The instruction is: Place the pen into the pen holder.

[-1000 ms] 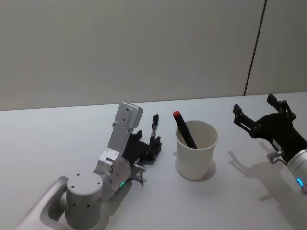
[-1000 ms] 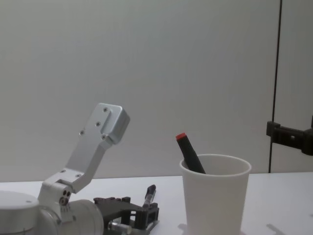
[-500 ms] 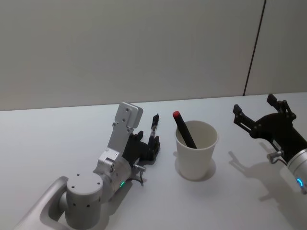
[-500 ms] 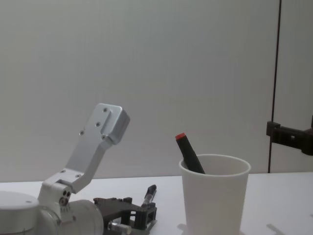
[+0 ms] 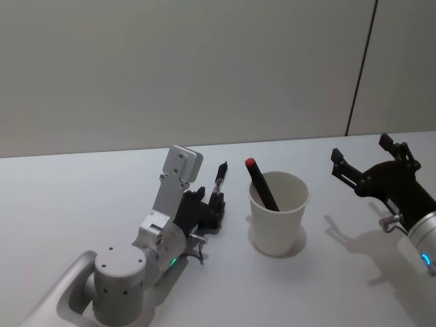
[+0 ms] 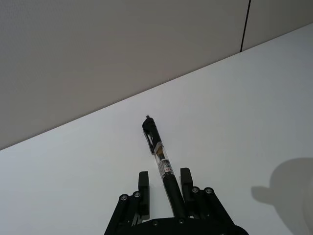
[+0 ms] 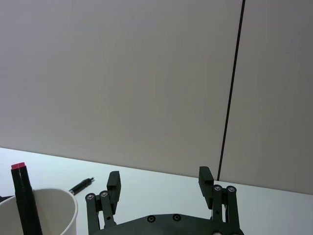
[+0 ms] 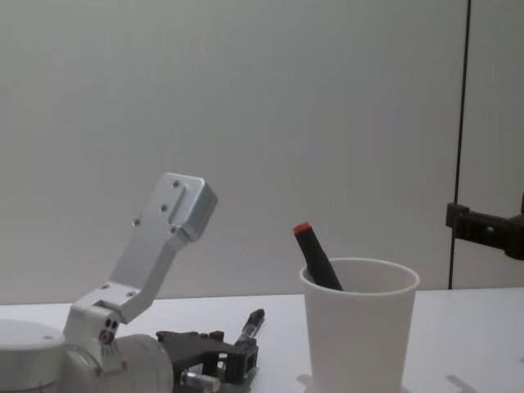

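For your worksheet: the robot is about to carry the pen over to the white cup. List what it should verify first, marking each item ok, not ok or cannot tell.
1. pen firmly gripped by the left hand: cannot tell.
2. pen holder upright on the table: ok.
3. Free space in the pen holder beside the red-capped marker: ok.
4. Pen raised above the holder's rim: not ok; it sits low, near the table, left of the holder.
5. right hand clear of the holder: ok; open, off to its right.
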